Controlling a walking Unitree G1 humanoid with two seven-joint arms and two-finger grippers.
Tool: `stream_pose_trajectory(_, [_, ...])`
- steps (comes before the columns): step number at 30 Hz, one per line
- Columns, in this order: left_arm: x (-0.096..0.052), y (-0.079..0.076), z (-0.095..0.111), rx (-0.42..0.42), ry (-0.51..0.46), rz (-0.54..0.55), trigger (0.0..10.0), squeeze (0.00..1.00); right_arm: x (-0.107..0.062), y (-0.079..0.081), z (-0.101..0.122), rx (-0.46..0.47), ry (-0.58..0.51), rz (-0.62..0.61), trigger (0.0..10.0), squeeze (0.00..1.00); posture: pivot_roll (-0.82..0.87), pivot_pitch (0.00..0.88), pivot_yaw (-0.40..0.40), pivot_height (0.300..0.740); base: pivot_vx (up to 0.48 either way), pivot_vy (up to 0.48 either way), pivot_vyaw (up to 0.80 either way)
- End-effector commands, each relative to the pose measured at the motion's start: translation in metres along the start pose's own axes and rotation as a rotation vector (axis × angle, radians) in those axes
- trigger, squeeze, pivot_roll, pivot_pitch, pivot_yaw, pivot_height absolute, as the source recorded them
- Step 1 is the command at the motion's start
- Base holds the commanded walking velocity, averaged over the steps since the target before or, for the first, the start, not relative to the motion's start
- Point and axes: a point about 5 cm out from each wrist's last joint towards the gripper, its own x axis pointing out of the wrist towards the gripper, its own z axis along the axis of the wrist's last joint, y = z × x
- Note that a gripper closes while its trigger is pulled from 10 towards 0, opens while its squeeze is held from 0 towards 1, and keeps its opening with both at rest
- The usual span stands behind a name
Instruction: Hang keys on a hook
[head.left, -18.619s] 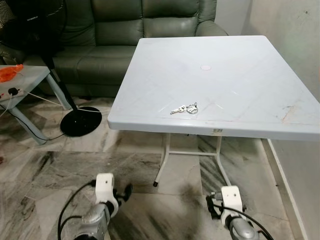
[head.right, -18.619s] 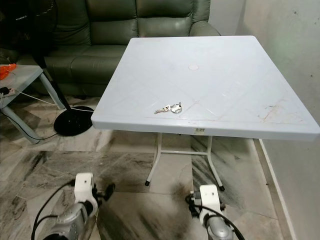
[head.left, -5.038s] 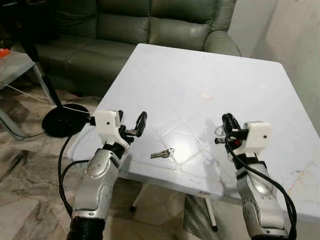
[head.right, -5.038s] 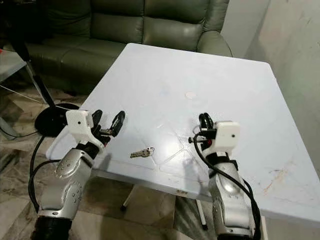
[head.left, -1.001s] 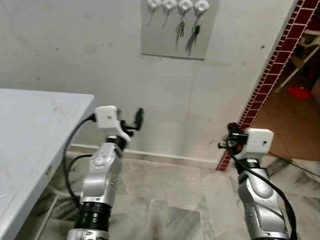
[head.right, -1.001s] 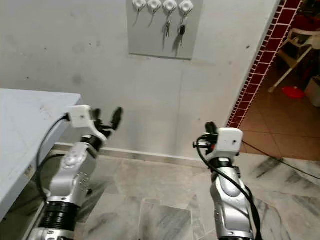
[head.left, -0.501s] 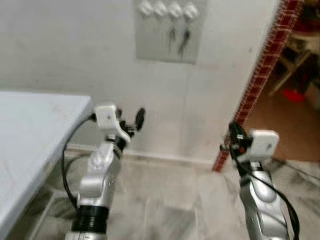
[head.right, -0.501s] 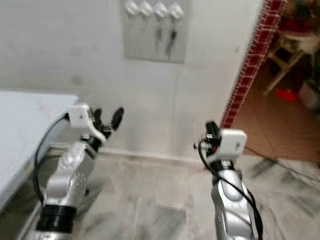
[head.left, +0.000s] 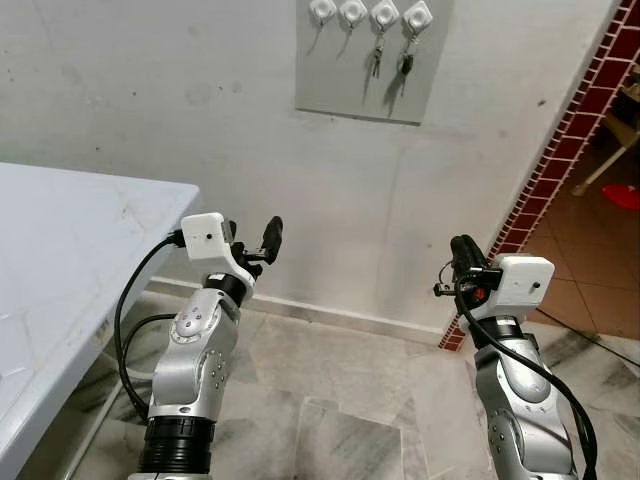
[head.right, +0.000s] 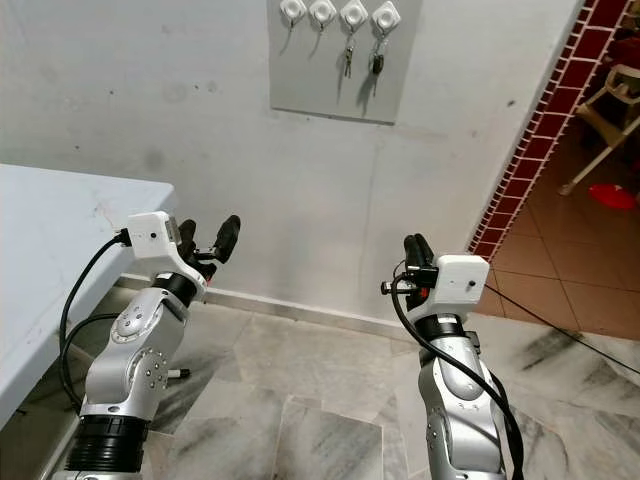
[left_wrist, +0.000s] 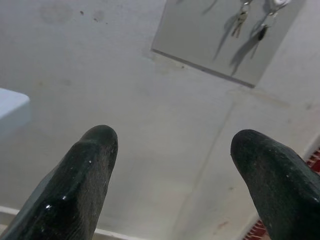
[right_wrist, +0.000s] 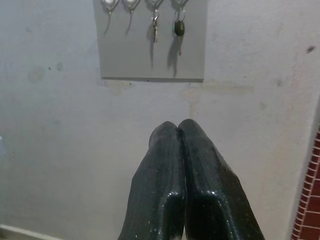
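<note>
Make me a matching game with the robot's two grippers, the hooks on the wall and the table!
Things:
1. left gripper
2. right gripper
3. hooks
4. table

States or places:
A. fingers pressed together
B. high on a grey board on the wall
C. fingers spread apart
D. white, on the robot's left

Pairs: 1-C, 2-A, 3-B, 4-D

1. A panel (head.left: 370, 60) hangs on the wall (head.left: 150, 100) ahead, carrying four hooks (head.left: 370, 13) in a row.
2. A table (head.left: 60, 260) stands at left.
3. A brick edge (head.left: 570, 130) lies at right.
</note>
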Motion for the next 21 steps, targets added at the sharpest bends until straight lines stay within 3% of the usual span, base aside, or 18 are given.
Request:
stream_pose_trajectory(1, [-0.001, -0.005, 0.004, 0.041, -0.022, -0.016, 10.0, 0.0, 0.001, 0.0, 0.01, 0.002, -0.034, 0.017, 10.0, 0.0, -0.01, 0.0, -0.019, 0.74, 0.0, 0.0, 0.0])
stream_pose_trajectory(7, [-0.007, -0.004, 0.015, 0.12, -0.066, -0.073, 10.0, 0.0, 0.0, 0.0, 0.023, -0.02, -0.089, 0.044, 10.0, 0.0, -0.01, 0.0, -0.023, 0.74, 0.0, 0.0, 0.0])
stream_pose_trajectory(10, [-0.01, -0.003, 0.018, 0.118, -0.075, -0.114, 10.0, 0.0, 0.001, 0.0, 0.028, -0.019, -0.104, 0.055, 10.0, 0.0, -0.01, 0.0, -0.023, 0.74, 0.0, 0.0, 0.0])
stream_pose_trajectory(13, [-0.018, -0.002, 0.03, 0.174, -0.109, -0.182, 10.0, 0.0, 0.0, -0.004, 0.043, -0.065, -0.145, 0.08, 10.0, 0.0, -0.01, 0.0, -0.021, 0.74, 0.0, 0.0, 0.0])
stream_pose_trajectory(17, [-0.024, -0.003, 0.031, 0.185, -0.106, -0.2, 10.0, 0.0, -0.006, -0.005, 0.043, -0.061, -0.14, 0.075, 10.0, 0.0, -0.01, 0.0, -0.021, 0.74, 0.0, 0.0, 0.0])
stream_pose_trajectory(21, [-0.031, -0.002, 0.019, 0.156, -0.069, -0.2, 10.0, 0.0, -0.015, -0.004, 0.03, -0.044, -0.096, 0.057, 10.0, 0.0, -0.01, 0.0, -0.019, 0.74, 0.0, 0.0, 0.0])
